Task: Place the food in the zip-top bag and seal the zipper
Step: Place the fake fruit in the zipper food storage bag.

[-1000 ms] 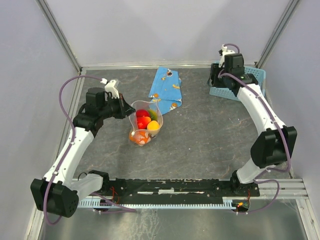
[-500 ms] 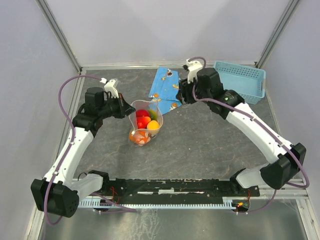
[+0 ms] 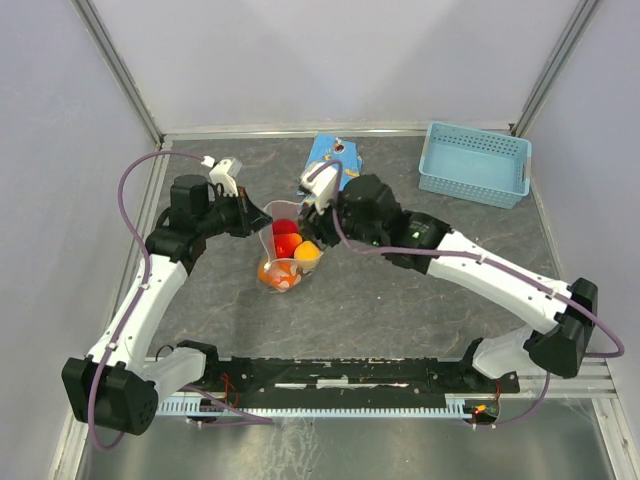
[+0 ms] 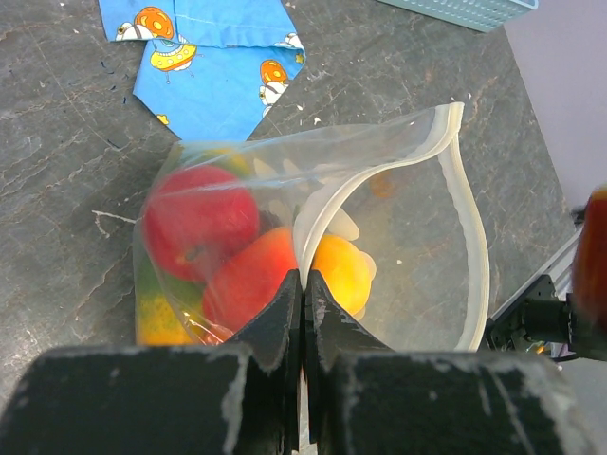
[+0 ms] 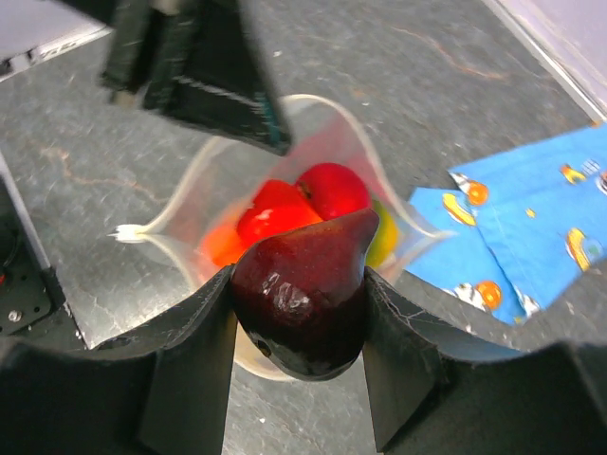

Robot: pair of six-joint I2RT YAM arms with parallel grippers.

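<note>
- Purple-black fruit point(image 5: 313, 256) sat pinched in the right hand point(image 5: 298, 303), close by the open bag point(image 4: 408, 237) mid-counter point(image 3: 400, 310), where red, orange and green fruits point(image 4: 199, 218) already lay.
- Pressed together on the bag's near rim, the left hand point(image 4: 302, 284) alone held the mouth up; a knock from the right arm could pull the film free and collapse it.
- Released off-centre, the fruit might strike the zipper point(image 4: 471, 237) and roll onto the counter.
- A bulging load could stop the zipper closing.

Zip-top bag point(image 3: 268, 240) holds toy fruits point(image 3: 287, 240); left claw point(image 3: 252, 220) at its left rim, right claw point(image 3: 315, 218) over its right rim, blue basket point(image 3: 474, 192) far right.
</note>
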